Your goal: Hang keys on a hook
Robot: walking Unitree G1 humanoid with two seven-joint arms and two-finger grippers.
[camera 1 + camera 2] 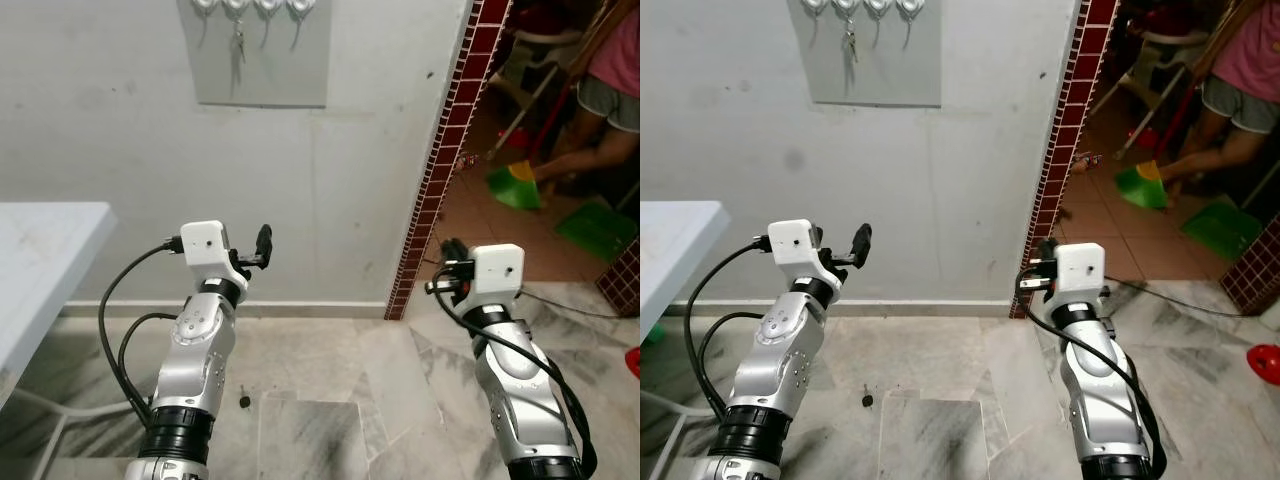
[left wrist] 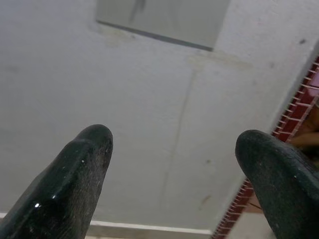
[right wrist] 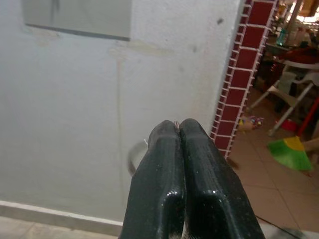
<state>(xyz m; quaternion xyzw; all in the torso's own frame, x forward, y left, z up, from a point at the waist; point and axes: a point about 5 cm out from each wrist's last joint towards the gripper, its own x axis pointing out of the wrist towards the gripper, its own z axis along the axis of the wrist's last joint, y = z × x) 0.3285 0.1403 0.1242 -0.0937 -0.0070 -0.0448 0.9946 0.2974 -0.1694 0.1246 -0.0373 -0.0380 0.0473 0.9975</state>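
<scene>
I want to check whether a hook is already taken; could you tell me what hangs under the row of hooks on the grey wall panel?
Under the second of four hooks, keys dangle against the grey panel. The others carry only thin curved prongs. The hooks' tops are cut off by the picture's edge.

Even, soft indoor light, faint shadows, sharp head views, near black fingertips [image 2: 75, 184] slightly blurred.

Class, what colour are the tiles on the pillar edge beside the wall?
Dark red tiles with white grout, clearest in the right wrist view.

grey wall [image 1: 120, 150], red-tile pillar [image 1: 450, 140], green dustpan [image 1: 597, 230]
</scene>
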